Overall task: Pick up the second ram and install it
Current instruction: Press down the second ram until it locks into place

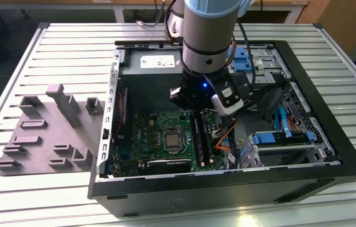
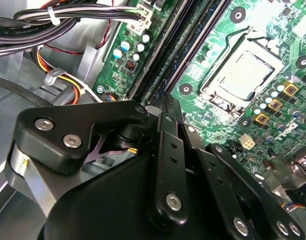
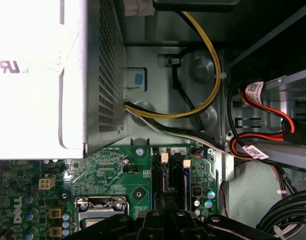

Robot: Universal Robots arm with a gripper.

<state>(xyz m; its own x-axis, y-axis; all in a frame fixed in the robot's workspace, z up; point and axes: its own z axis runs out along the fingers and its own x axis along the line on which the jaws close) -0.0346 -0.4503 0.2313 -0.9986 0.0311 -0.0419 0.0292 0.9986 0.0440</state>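
The second ram is a long dark stick lying along the motherboard's memory slots, beside the silver processor, inside the open computer case. My gripper hangs over the stick's far end. In the second wrist view the gripper has its fingers drawn together, shut, with their tips at the end of the dark ram. They do not clamp the stick; whether they rest on it is hidden. In the first wrist view the gripper sits just over the memory slots.
A pale grey moulded tray lies on the slatted table at the exterior view's left. The power supply fills the case's far end. Bundled cables and orange wires run close beside the slots, and blue drive bays stand at the exterior view's right.
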